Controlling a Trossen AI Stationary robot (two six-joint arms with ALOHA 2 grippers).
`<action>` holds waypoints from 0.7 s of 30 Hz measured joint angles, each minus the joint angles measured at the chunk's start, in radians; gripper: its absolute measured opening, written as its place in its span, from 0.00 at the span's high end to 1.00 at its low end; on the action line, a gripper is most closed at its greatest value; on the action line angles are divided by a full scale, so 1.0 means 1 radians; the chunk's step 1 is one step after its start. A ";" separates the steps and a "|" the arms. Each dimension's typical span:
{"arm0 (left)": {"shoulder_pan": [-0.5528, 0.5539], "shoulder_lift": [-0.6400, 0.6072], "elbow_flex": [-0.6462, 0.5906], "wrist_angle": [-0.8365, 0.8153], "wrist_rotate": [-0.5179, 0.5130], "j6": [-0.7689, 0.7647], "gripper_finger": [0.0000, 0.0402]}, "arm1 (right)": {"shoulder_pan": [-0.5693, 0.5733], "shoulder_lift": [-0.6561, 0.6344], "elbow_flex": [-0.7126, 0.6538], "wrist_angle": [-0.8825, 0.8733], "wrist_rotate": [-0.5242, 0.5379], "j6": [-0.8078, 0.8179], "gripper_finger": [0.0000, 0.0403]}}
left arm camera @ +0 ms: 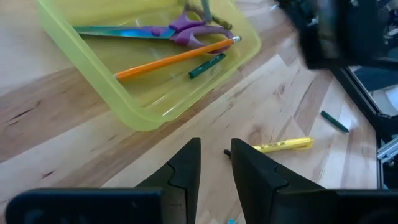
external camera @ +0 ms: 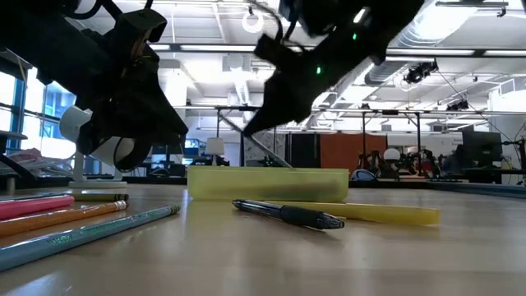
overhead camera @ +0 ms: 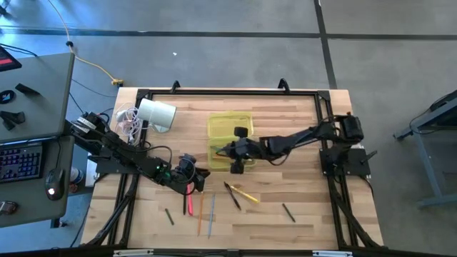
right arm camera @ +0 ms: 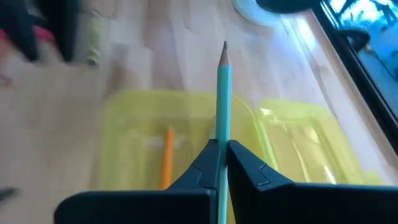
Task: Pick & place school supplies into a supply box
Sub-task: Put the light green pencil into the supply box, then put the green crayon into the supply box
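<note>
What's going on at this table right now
The right tool is shut on a light blue pencil, holding it over the yellow-green supply box. Purple-handled scissors, an orange pencil and a small dark green piece are already inside. The left tool hangs open over the table, empty. More pens and pencils lie loose on the wood.

From above I see the wooden counter (overhead camera: 300, 128) standing on a grey concrete floor (overhead camera: 214, 50), with a desk (overhead camera: 36, 93) carrying a keyboard (overhead camera: 20, 163) off to its left. Across it, I look into a large hall with ceiling strip lights (external camera: 205, 47), windows (external camera: 12, 111) at left and an orange-brown partition (external camera: 341, 152).
</note>
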 joint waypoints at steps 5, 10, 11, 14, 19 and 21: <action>0.000 0.000 0.000 -0.006 0.018 0.000 0.69 | -0.021 0.005 0.003 -0.058 -0.059 0.068 0.97; 0.001 0.000 0.000 -0.011 0.057 0.064 0.69 | -0.036 0.006 0.003 -0.074 -0.070 0.079 0.92; 0.001 0.000 0.000 -0.012 0.089 0.120 0.69 | -0.038 0.006 0.003 -0.076 -0.072 0.081 0.91; 0.001 -0.008 0.000 0.009 0.209 0.250 0.69 | -0.039 0.006 0.003 -0.073 -0.072 0.081 0.85; 0.000 -0.009 0.000 0.037 0.291 0.343 0.69 | -0.030 -0.006 0.003 -0.080 -0.059 0.073 0.75; 0.001 -0.010 0.000 0.018 0.298 0.349 0.69 | -0.018 -0.030 0.007 -0.078 -0.050 0.074 0.72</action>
